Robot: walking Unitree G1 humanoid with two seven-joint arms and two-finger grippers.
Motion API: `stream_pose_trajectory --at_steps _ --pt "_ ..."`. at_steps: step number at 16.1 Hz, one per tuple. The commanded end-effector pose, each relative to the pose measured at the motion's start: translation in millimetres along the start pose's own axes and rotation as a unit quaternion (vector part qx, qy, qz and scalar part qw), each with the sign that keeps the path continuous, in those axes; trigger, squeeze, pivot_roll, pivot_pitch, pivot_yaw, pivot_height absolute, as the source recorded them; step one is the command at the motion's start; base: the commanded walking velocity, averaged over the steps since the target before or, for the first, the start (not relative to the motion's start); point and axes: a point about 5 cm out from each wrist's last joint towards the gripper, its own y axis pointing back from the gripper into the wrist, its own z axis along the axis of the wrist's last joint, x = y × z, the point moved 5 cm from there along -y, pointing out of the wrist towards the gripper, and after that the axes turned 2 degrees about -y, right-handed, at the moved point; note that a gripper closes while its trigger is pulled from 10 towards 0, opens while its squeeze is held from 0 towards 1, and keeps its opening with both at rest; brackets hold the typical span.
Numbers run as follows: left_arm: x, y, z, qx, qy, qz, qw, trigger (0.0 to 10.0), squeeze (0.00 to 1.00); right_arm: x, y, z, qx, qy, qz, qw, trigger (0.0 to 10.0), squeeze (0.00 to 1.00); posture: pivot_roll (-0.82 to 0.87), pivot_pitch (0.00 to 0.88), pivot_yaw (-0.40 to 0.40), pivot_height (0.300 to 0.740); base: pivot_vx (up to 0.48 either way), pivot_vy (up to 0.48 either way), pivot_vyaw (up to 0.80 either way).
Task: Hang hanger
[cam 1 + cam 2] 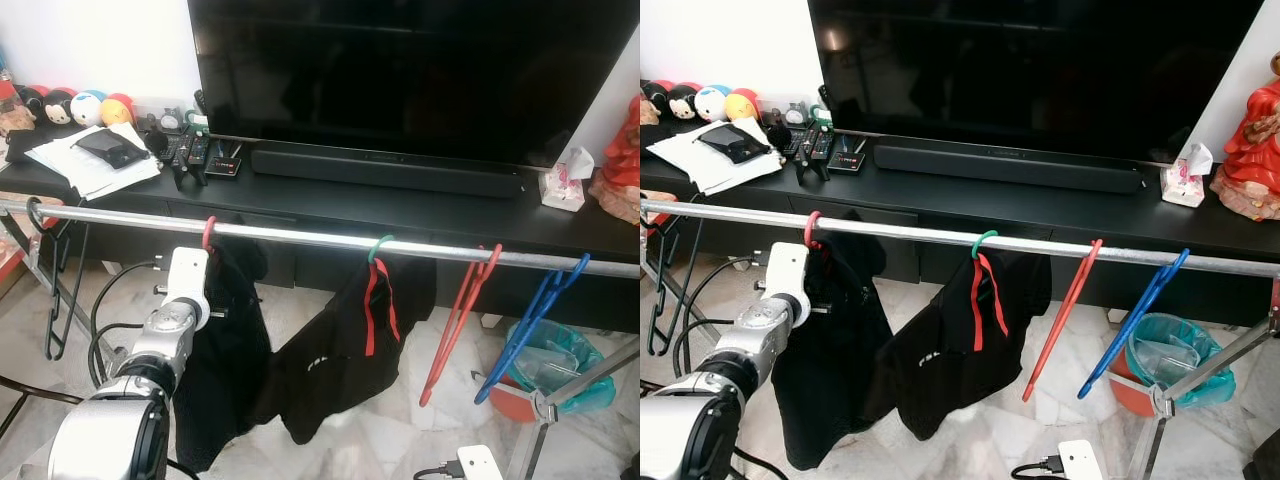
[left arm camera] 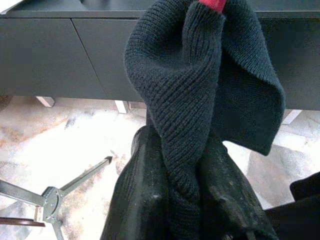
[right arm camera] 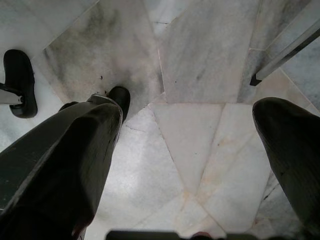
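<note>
A metal rail (image 1: 300,237) crosses in front of me. On it at the left hangs a red hanger hook (image 1: 208,232) carrying a black knit garment (image 1: 225,370). My left gripper (image 2: 182,200) is shut on a fold of that knit fabric just below the hook; its white wrist (image 1: 188,275) sits right under the rail. Further right hang a green-hooked hanger (image 1: 378,245) with a black top trimmed in red (image 1: 350,350), a bare red hanger (image 1: 460,320) and a bare blue hanger (image 1: 530,325). My right gripper (image 3: 192,112) hangs open over the marble floor.
Behind the rail stands a black TV console (image 1: 420,210) with a large TV (image 1: 400,70), soundbar, remotes, papers and a tissue box (image 1: 562,185). A black hanger (image 1: 55,290) hangs at the rail's left end. Cables, a rack leg (image 1: 580,380) and a teal-lined bin (image 1: 555,365) are on the floor.
</note>
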Motion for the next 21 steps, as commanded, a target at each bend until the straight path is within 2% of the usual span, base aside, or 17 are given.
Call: stream_pose_trajectory --at_steps 1,9,11,14,17,19,21 --pt "-1.4 4.0 -21.5 0.030 -0.007 -0.005 1.000 10.0 1.00 -0.2 0.0 0.6 -0.002 0.003 0.000 1.000 10.0 0.00 0.08 0.000 -0.066 0.732 0.000 0.000 0.00" --pt "2.4 5.2 -12.5 -0.006 -0.007 0.000 1.000 10.0 1.00 0.8 0.0 -0.7 -0.002 0.002 0.000 1.000 10.0 0.00 0.08 0.000 -0.059 0.732 0.000 0.000 0.00" --pt "0.0 8.0 -10.2 -0.031 -0.019 -0.012 0.999 10.0 1.00 1.3 -0.1 -1.2 -0.002 0.004 0.001 1.000 10.0 0.00 0.08 0.000 -0.055 0.732 0.000 0.000 0.00" --pt "1.7 14.9 -12.0 -0.056 -0.013 -0.027 0.998 10.0 1.00 2.1 -0.1 -2.2 -0.002 0.003 0.002 1.000 10.0 0.00 0.09 0.000 -0.051 0.732 0.000 0.000 0.00" --pt "3.1 30.7 -16.0 -0.086 -0.010 -0.059 0.995 10.0 1.00 2.9 0.0 -3.8 -0.001 0.003 0.004 1.000 10.0 0.00 0.10 0.000 -0.051 0.732 0.000 0.000 0.00" --pt "9.4 43.5 -17.4 -0.102 -0.010 -0.066 0.993 10.0 1.00 3.0 0.0 -4.8 0.001 0.005 0.004 1.000 10.0 0.00 0.10 0.000 -0.051 0.732 0.000 0.000 0.00" --pt "16.3 61.5 -17.6 -0.127 0.000 -0.068 0.990 10.0 1.00 2.8 0.1 -6.1 0.002 0.005 0.004 1.000 10.0 0.00 0.11 0.000 -0.050 0.732 0.000 0.000 0.00"
